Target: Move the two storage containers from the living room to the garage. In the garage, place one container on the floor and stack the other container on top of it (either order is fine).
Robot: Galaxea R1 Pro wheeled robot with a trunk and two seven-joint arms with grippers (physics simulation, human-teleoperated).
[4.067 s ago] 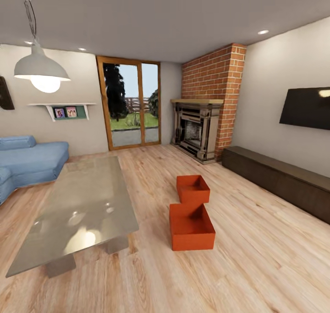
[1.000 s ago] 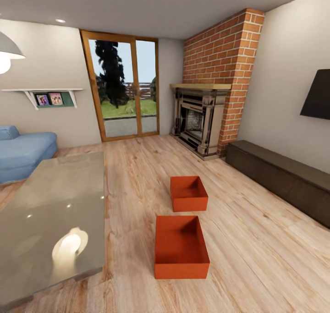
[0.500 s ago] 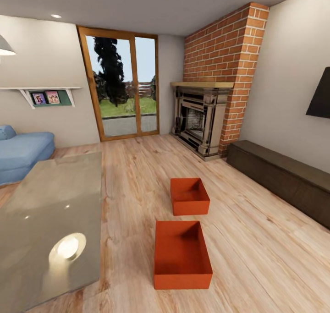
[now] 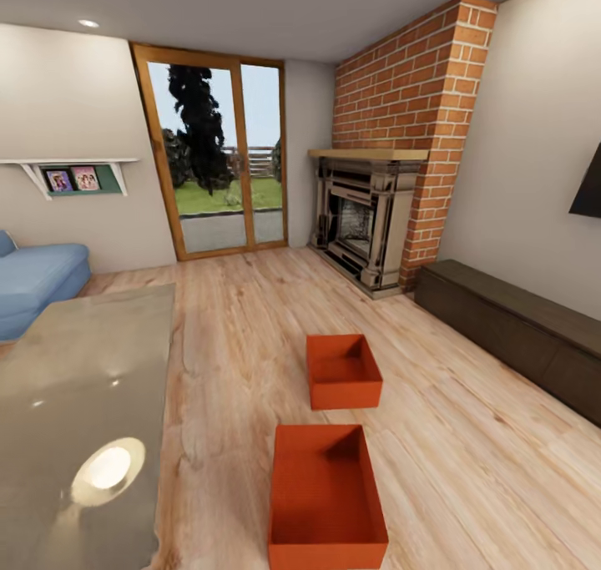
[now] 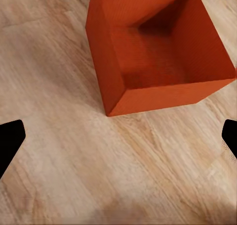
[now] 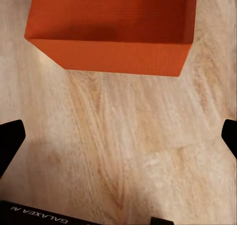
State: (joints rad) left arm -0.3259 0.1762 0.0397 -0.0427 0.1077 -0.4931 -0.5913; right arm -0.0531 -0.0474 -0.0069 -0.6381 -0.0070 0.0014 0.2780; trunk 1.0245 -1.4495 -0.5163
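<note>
I am in the living room, close to the two bins, with nothing picked up yet. The near bin (image 4: 327, 499) lies on the wood floor (image 4: 467, 470) right below my head camera, and the far bin (image 4: 342, 370) sits just beyond it, apart from it by a strip of planks. Both are open-topped and empty.

My left jaws (image 5: 118, 138) hang over bare floor beside a bin corner, the two tips spread wide at the edges of the wrist view, holding nothing. My right jaws (image 6: 118, 138) are likewise wide apart and empty, facing one long wall of a bin with planks between us.

As I judge it, the step is the final approach and reach for the near bin. To do it well I should square up so each arm meets an opposite wall, come low, and pinch the thin rim without tipping the bin. The walls look slim and straight, so a crooked bite could slide off.

From left to right around me: the blue sofa (image 4: 37, 282), the glass desk (image 4: 67, 403) close on my left side, which my left elbow must mind, the patio door (image 4: 219, 165), the fireplace (image 4: 363, 219) and the low dark cabinet (image 4: 517, 328), both well clear.
</note>
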